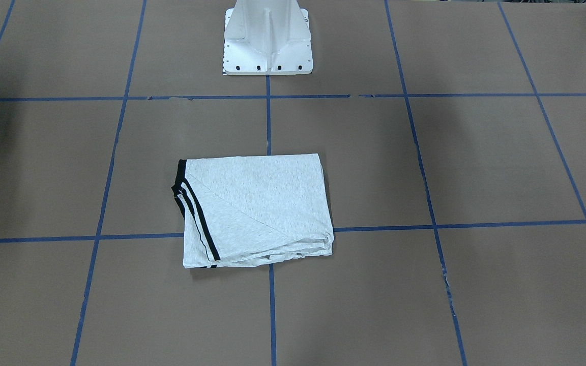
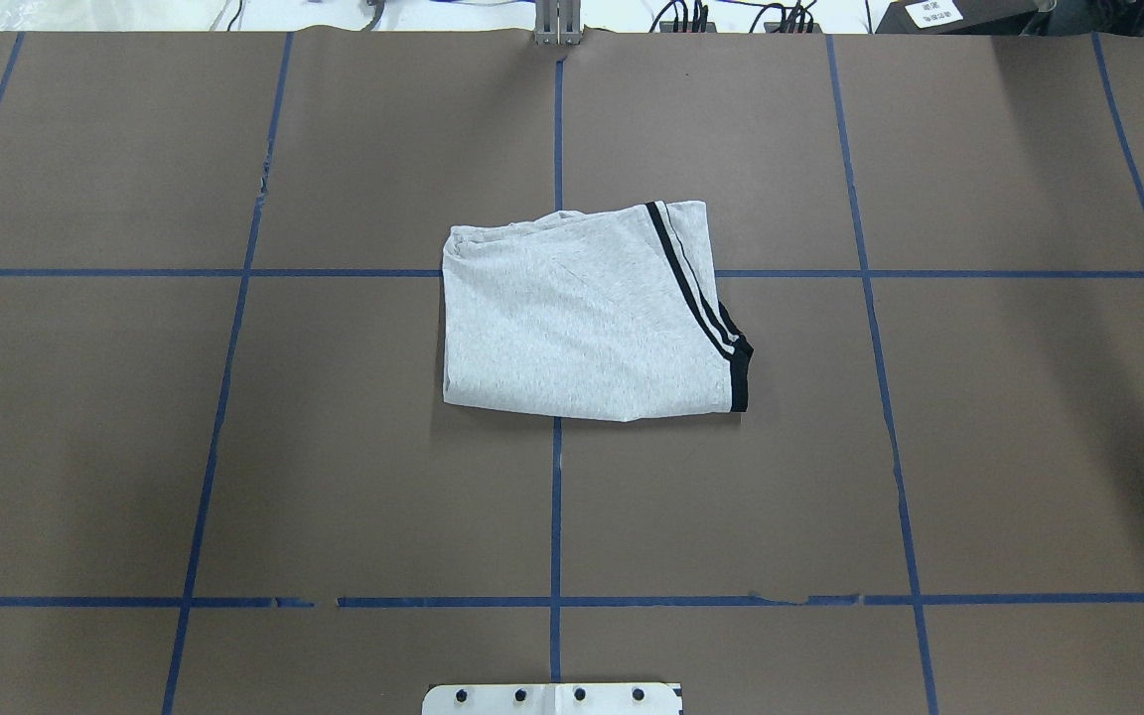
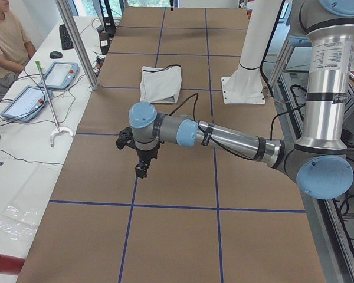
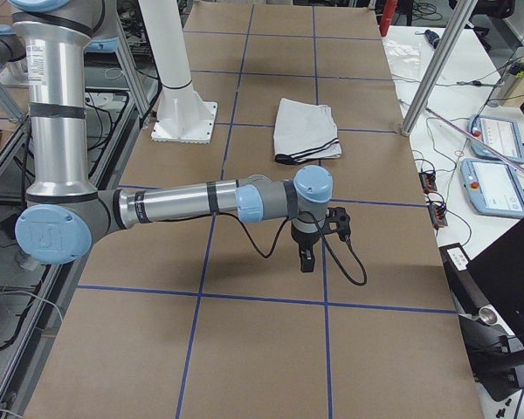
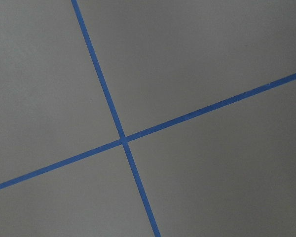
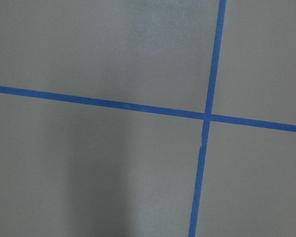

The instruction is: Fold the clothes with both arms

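Note:
The clothes, a light grey T-shirt (image 1: 255,211) with black stripes along one edge, lie folded into a rough square at the table's middle (image 2: 582,318). No print shows on it. In the left side view the shirt (image 3: 160,84) is far beyond my left gripper (image 3: 141,171), which hangs fingers down over bare brown table on the outstretched left arm (image 3: 224,138). In the right side view my right gripper (image 4: 306,262) likewise hangs over bare table, well short of the shirt (image 4: 306,129). I cannot tell whether either gripper is open or shut. Both wrist views show only table and blue tape.
The white pedestal base (image 1: 267,46) stands at the robot's side of the table. Blue tape lines (image 2: 556,516) mark a grid on the brown surface. A person (image 3: 6,41) sits beside tablets (image 3: 59,73) on a side bench; a laptop (image 4: 506,271) lies near the tablets.

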`<act>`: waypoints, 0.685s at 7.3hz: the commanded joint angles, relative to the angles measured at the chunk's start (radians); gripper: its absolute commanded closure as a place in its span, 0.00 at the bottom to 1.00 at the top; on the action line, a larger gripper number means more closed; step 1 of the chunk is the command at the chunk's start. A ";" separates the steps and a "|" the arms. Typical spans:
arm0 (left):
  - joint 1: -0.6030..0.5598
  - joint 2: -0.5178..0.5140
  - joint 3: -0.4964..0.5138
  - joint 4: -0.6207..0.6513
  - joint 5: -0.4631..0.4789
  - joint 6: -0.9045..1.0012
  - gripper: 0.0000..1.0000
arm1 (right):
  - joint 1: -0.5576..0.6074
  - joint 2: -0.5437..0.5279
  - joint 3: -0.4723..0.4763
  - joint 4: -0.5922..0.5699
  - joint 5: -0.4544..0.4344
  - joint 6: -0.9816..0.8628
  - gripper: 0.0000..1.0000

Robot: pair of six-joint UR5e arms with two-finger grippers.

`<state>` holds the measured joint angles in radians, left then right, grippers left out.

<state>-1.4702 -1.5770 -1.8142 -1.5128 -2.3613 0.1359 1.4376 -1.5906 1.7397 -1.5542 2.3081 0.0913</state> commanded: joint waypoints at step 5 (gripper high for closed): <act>-0.001 -0.004 0.026 -0.003 0.000 -0.002 0.00 | -0.005 -0.015 -0.040 0.013 0.051 0.001 0.00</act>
<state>-1.4728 -1.5763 -1.7933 -1.5128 -2.3620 0.1347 1.4363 -1.6077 1.7168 -1.5453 2.3552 0.0920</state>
